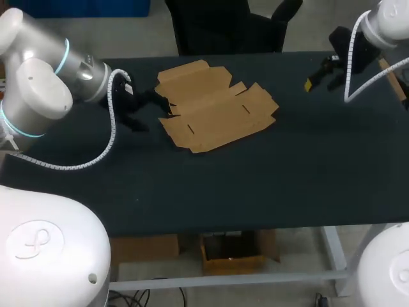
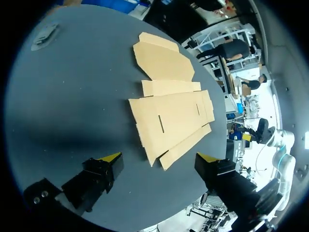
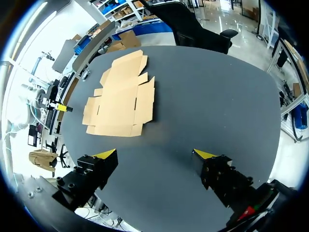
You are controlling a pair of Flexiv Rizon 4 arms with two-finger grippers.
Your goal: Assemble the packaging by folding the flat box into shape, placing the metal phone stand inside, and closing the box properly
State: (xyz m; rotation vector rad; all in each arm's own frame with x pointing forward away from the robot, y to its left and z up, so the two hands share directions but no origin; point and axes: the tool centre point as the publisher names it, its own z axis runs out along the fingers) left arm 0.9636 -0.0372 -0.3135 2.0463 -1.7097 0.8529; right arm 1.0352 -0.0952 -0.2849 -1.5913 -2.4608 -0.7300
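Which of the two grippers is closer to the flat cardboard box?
The left gripper: it is right beside the cardboard box, while the right gripper hangs far away from it.

Flat box (image 2: 170,118) lies ahead of spread fingers (image 2: 99,176).

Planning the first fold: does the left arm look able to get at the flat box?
Probably yes: the left gripper is open right by the box, with nothing between them.

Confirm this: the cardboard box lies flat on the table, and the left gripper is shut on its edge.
Not shut: the left wrist view shows the left gripper open, gripping nothing. The cardboard box does lie flat on the table.
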